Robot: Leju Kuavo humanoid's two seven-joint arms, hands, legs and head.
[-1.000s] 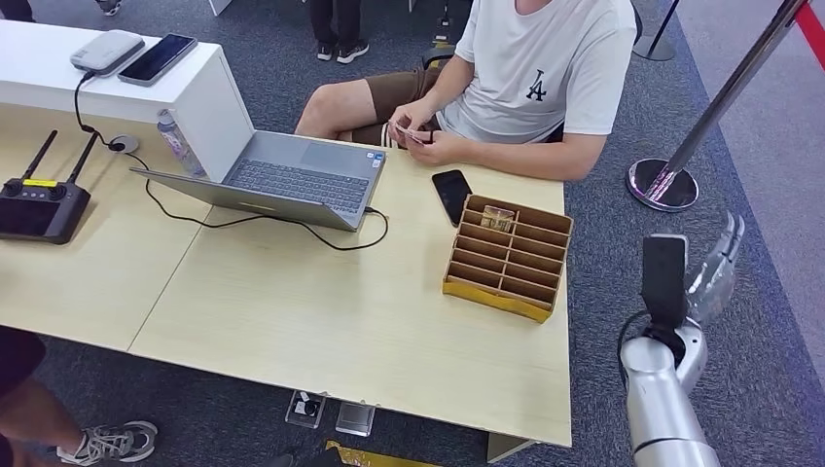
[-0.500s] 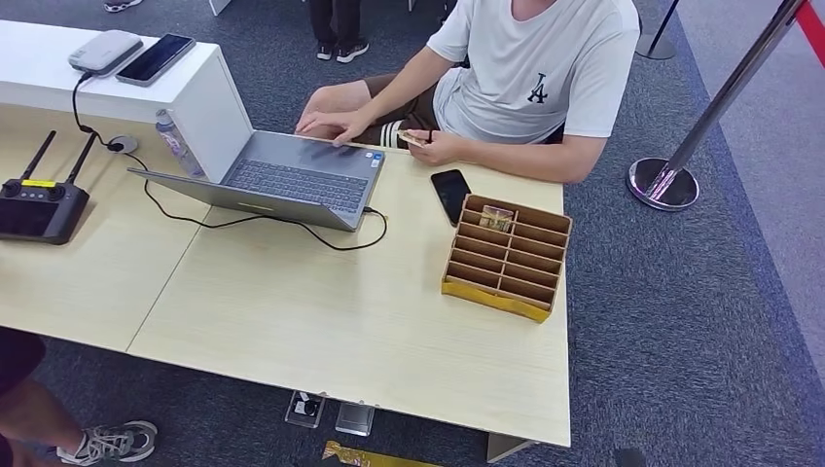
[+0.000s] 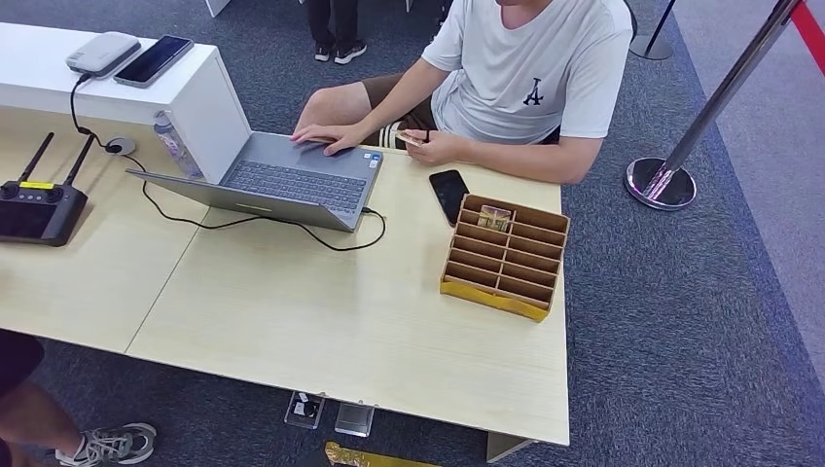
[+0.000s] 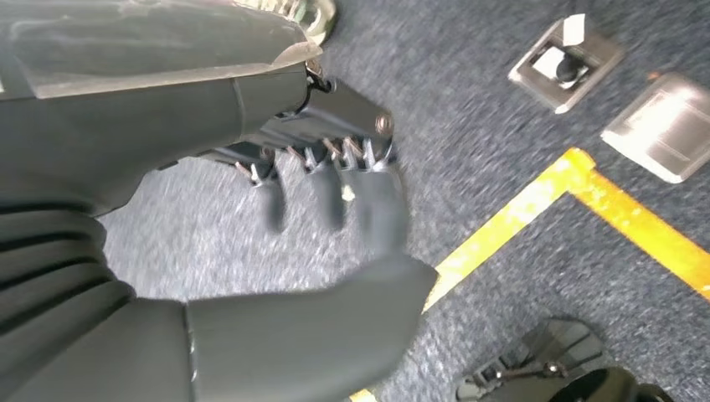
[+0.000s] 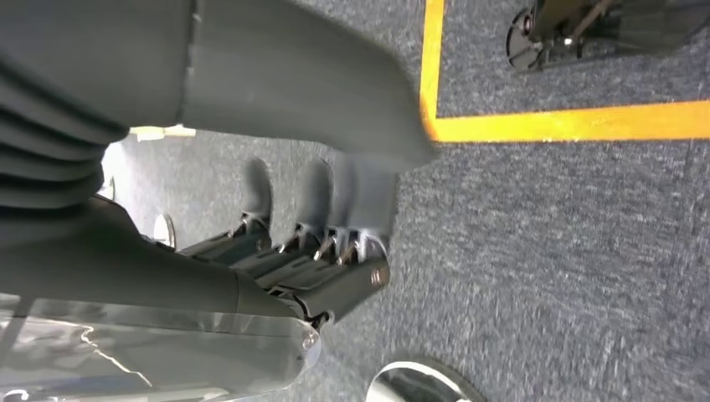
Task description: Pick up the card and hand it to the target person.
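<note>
Hands: I have my left hand (image 4: 335,209) and right hand (image 5: 318,226) both hanging low over the carpet, fingers apart from the thumb, released, nothing in either; they are down because nothing is left for them to carry.
Floor: carpet under both wrists, with a yellow tape line (image 5: 536,126) running close by the right hand, which I read as a marker for where I stand.
Near table: bare wood of the table (image 3: 321,321) closest to me.
Organizer: cardboard slotted box (image 3: 506,255) sits by the table's right end, within reach of my right arm, I'd guess so cards can be drawn from it; one far slot holds a small pale item (image 3: 494,216), too small for me to name.
Phone: black phone (image 3: 449,193) lies flat just beyond the box, on the person's side.
Laptop: open laptop (image 3: 292,180), screen folded far back, cable looping across the wood toward the box.
Remote: black controller (image 3: 34,206) with two antennas rests at the left end, well apart from the work.
Card: the card (image 3: 411,139) is at the far edge, pinched in the person's hand (image 3: 435,148).
Person: seated person (image 3: 525,78) beyond the table, other hand resting on the laptop.
Progress: handover looks done to me, since the card is with them.
</note>
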